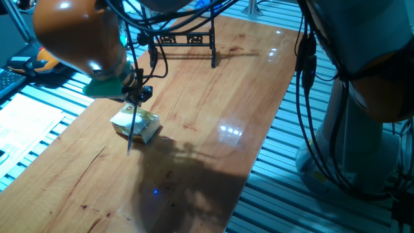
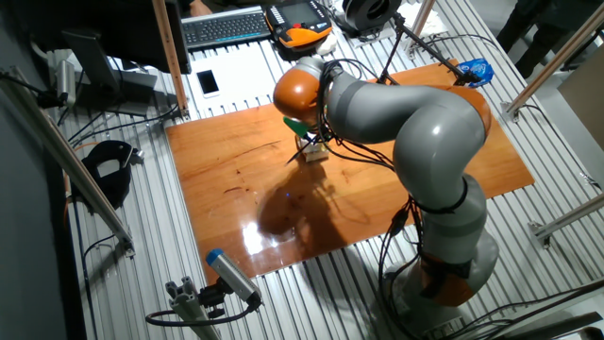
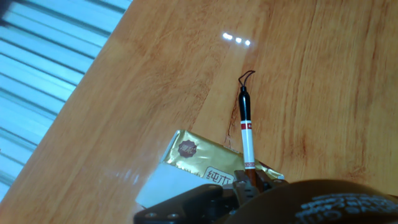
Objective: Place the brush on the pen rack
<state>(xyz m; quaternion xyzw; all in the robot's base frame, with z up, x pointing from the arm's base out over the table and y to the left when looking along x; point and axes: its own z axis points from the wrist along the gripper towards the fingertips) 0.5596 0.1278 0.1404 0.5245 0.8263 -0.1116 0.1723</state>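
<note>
My gripper (image 1: 138, 96) is shut on the brush (image 1: 132, 133), which slants down from the fingers in front of the yellowish box (image 1: 137, 124). In the hand view the brush (image 3: 246, 124) runs from the gripper (image 3: 246, 186) out over the wood, and its small loop end points away. The gold-topped box (image 3: 202, 163) lies just left of the shaft, under the hand. The black pen rack (image 1: 184, 40) stands at the far end of the table, well apart from the gripper. In the other fixed view the gripper (image 2: 311, 142) hovers over the box (image 2: 315, 155); the rack is partly hidden there.
The wooden table (image 1: 213, 149) has slatted metal edges all round. The grey robot base (image 1: 362, 129) and hanging cables (image 1: 304, 58) stand at the right. A keyboard (image 2: 226, 26) and an orange pendant (image 2: 300, 36) lie beyond the table.
</note>
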